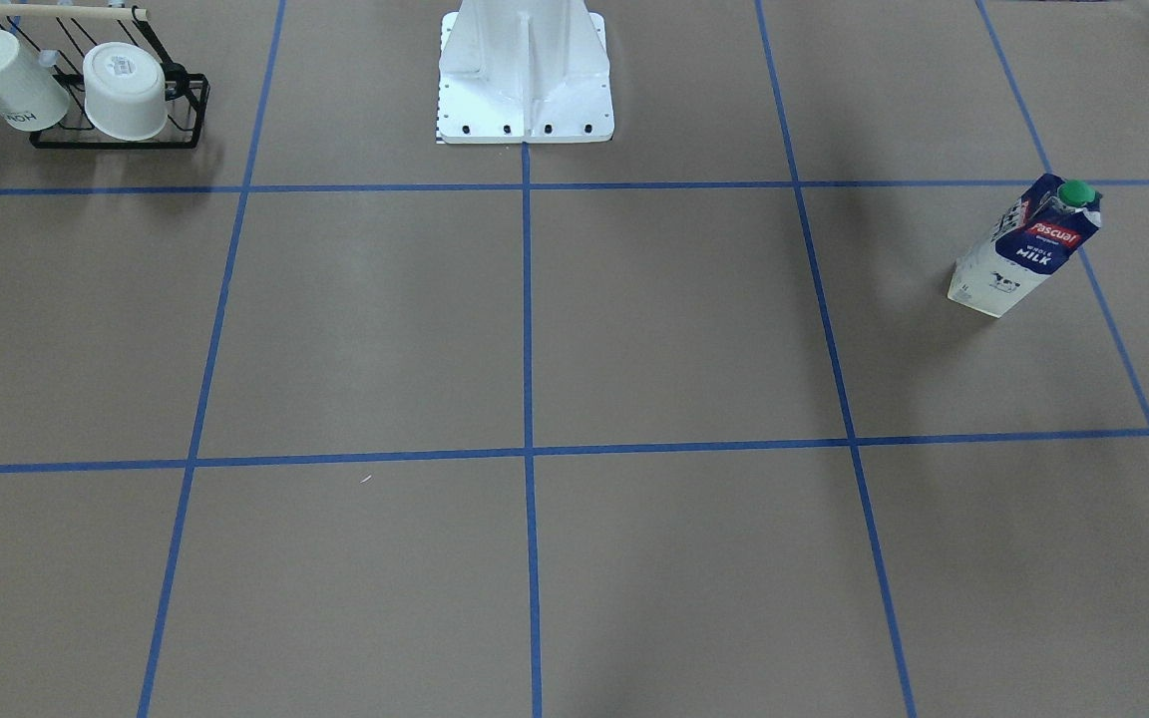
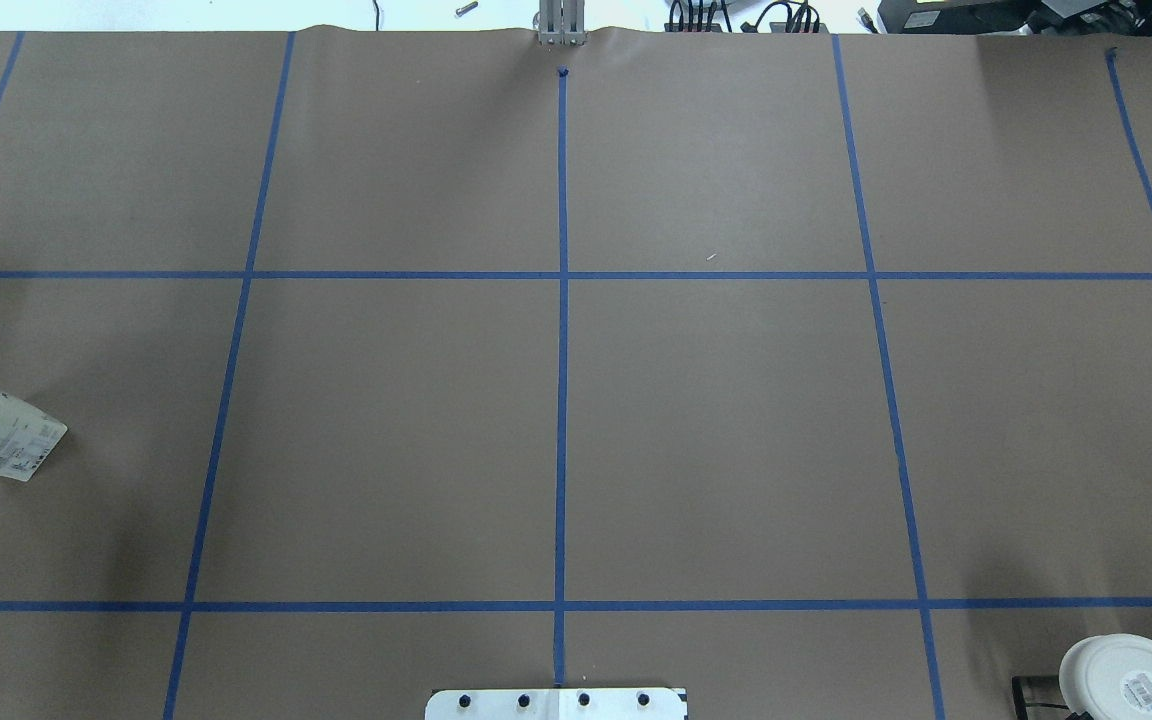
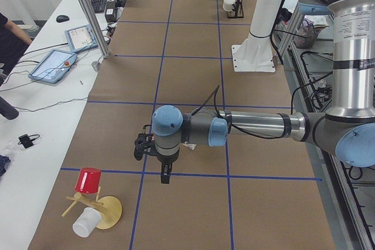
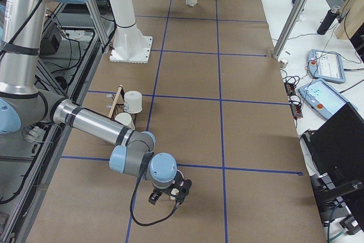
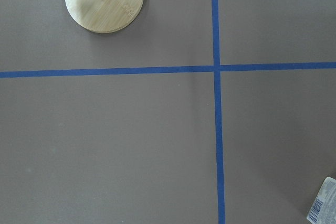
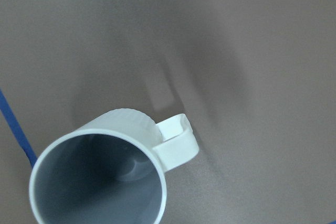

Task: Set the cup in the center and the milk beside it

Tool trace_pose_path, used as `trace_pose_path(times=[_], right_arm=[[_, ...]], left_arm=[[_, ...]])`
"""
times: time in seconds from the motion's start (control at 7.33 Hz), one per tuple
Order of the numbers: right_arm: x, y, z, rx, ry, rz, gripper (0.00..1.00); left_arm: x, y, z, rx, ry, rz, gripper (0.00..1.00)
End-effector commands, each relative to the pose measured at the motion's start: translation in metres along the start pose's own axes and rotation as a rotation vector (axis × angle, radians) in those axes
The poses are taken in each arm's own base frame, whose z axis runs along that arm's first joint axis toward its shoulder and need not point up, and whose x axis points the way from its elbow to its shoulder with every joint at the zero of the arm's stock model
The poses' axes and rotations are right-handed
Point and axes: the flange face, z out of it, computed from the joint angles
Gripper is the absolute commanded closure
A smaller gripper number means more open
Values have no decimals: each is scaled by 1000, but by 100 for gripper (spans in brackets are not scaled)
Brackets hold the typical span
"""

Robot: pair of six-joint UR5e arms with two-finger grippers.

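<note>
White cup (image 6: 105,174) is framed under the right gripper (image 4: 168,197), lined up for pickup; claw is open. Milk (image 1: 1023,249) is parked upright toward the left edge.

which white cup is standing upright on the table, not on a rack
The small mug with a loop handle and grey inside: it stands mouth-up on the brown surface. The lettered mug and handleless cup lie tilted in the black rack.
</note>
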Motion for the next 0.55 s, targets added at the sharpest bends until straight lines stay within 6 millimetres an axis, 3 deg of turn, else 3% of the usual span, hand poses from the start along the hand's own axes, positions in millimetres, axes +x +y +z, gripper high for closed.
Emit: trace_pose_path(times=[0.0, 0.41], right_arm=[[-1, -4, 1, 2, -3, 2, 0], [-1, -10, 4, 42, -45, 96, 0]], left_arm=[[-2, 0, 2, 8, 0, 8, 2], [0, 0, 0, 12, 0, 12, 2]])
